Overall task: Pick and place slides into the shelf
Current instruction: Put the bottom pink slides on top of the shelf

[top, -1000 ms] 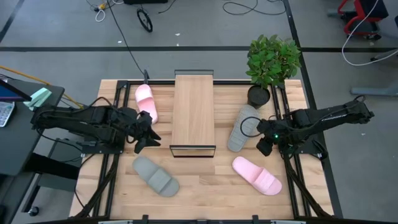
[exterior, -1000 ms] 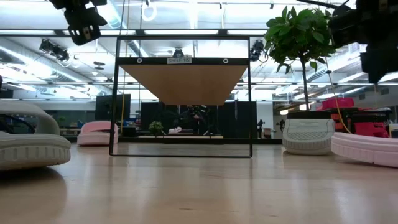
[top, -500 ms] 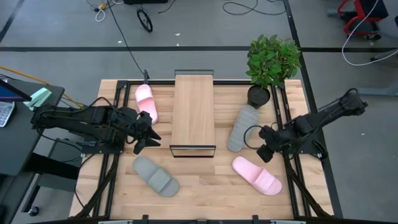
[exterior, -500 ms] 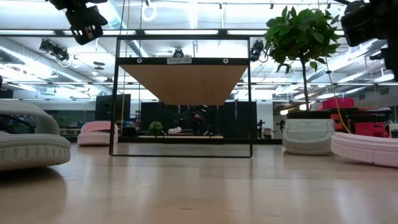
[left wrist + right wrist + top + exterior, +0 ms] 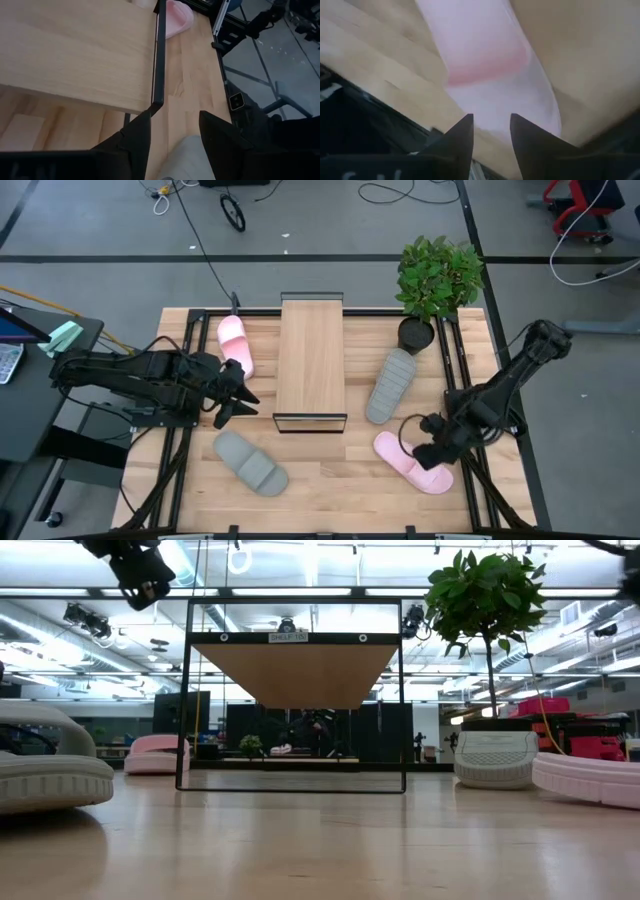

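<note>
Right gripper (image 5: 432, 454) hangs over the pink slide (image 5: 413, 462) at the table's (image 5: 330, 480) front right, jaws part open and empty. Centre them across its strap, then drop. Left gripper (image 5: 237, 390) waits beside the shelf (image 5: 310, 360), jaws apart, empty.

In the low view the grey slide (image 5: 45, 765) at nine o'clock is cut off by the picture's edge, as is the pink slide (image 5: 590, 778) at three o'clock; the right arm barely shows there. The right wrist view is blurred, the pink slide's (image 5: 490, 65) outline smeared and running past twelve o'clock. The right gripper (image 5: 428, 453) hides that slide's (image 5: 412, 462) rim in the high view.
</note>
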You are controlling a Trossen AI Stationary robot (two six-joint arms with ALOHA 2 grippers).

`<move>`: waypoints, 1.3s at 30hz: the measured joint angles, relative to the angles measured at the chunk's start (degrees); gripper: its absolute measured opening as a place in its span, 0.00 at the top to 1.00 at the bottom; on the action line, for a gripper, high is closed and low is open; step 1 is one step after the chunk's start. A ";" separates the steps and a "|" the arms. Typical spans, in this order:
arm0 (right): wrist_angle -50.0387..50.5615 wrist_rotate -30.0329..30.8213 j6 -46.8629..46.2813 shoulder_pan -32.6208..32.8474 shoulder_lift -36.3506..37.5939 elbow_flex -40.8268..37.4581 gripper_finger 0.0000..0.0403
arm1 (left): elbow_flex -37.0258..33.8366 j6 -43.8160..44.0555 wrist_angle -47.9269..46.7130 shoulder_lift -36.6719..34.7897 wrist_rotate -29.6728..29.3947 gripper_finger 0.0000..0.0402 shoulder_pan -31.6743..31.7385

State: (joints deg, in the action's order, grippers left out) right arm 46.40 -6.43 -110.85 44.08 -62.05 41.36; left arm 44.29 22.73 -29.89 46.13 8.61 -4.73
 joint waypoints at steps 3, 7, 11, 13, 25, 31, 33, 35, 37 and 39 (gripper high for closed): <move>-1.56 -0.09 -5.61 3.96 -1.43 0.00 0.66 | -0.03 -1.50 0.00 0.00 -0.01 0.57 -0.02; -2.77 1.56 -13.40 7.74 -2.44 0.00 0.63 | -0.04 -2.47 0.07 0.00 -0.02 0.57 -0.01; -4.54 5.29 -18.72 10.24 -3.62 0.00 0.59 | -0.04 -3.56 0.04 0.00 -0.08 0.57 0.00; -5.90 5.60 -19.12 10.58 -4.67 0.00 0.56 | -0.04 -4.40 0.02 0.00 -0.65 0.57 -0.02; -6.33 5.96 -20.10 10.57 -12.33 0.00 0.42 | -0.04 -9.81 0.01 0.00 -1.56 0.57 0.00; -6.16 5.99 -17.81 10.59 -10.82 0.00 0.39 | -0.04 -10.56 0.02 0.00 -1.56 0.57 0.00; -6.18 5.99 -13.37 10.47 -10.50 0.00 0.38 | -0.04 -10.56 0.02 0.00 -1.56 0.57 0.00; -6.18 5.95 -8.08 10.10 -9.64 0.00 0.37 | -0.04 -10.56 0.02 0.00 -1.56 0.57 0.00; -5.77 5.99 -3.22 9.47 -9.02 0.00 0.36 | -0.04 -10.56 0.02 0.00 -1.56 0.57 0.00; -4.02 5.97 1.13 8.56 -8.86 0.00 0.36 | -0.04 -10.56 0.02 0.00 -1.56 0.57 0.00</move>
State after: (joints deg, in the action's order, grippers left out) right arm 42.38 -0.46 -109.72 52.64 -70.91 41.36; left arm 44.25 12.16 -29.87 46.13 7.05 -4.73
